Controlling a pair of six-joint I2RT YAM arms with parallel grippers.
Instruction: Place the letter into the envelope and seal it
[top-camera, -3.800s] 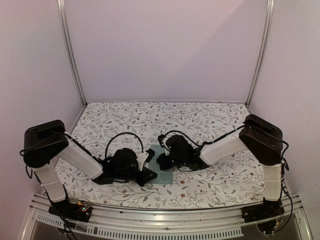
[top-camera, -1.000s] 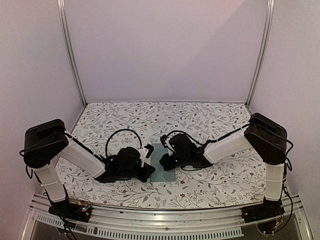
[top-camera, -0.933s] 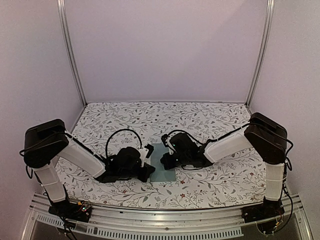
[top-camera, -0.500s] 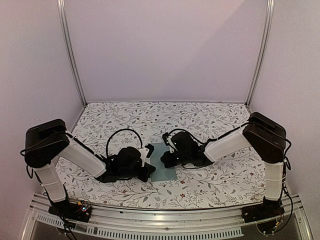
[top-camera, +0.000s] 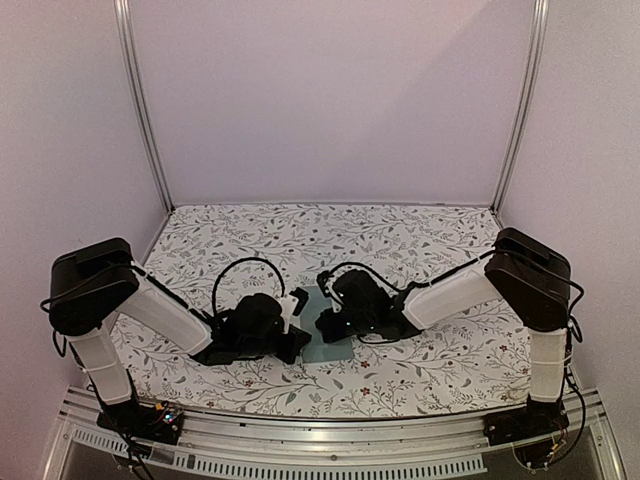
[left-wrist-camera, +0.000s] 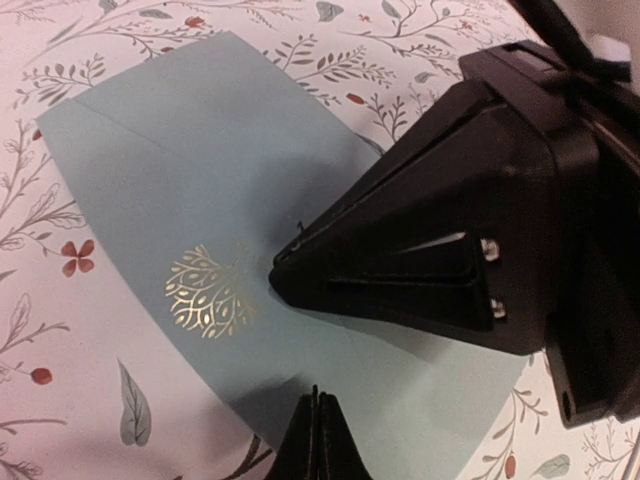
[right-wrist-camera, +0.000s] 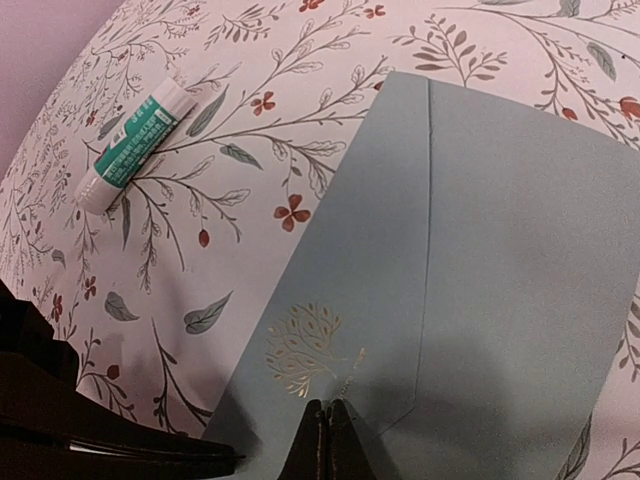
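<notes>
1. Lilac walls (top-camera: 330, 100) enclose a single table (top-camera: 400, 235) covered in a floral-print cloth. Two metal posts (top-camera: 140, 110) stand at its far corners.
2. Count: two arms, two grippers, one envelope, one glue stick.
3. One teal envelope (top-camera: 328, 350) lies flat at the middle of the table, close to the near edge, between the two grippers. Its flap is folded down and one gold tree emblem (left-wrist-camera: 210, 290) faces up.
4. Left gripper (left-wrist-camera: 318, 435): jaws fully closed, fingertips together, holding nothing. It sits at one edge of the envelope.
5. Right gripper (right-wrist-camera: 326, 432): jaws fully closed, holding nothing. Its tip is down on the envelope just beside the emblem and appears to touch the paper.
6. One white-and-teal glue stick (right-wrist-camera: 138, 145) lies on the cloth, apart from the envelope's flap-side edge and touching nothing. The top view does not show it.
7. Edges: all visible envelope edges lie flat on the cloth, and none overhangs the table.
8. Open room: the far half of the table and both far corners carry nothing. Both arms crowd the near middle.
</notes>
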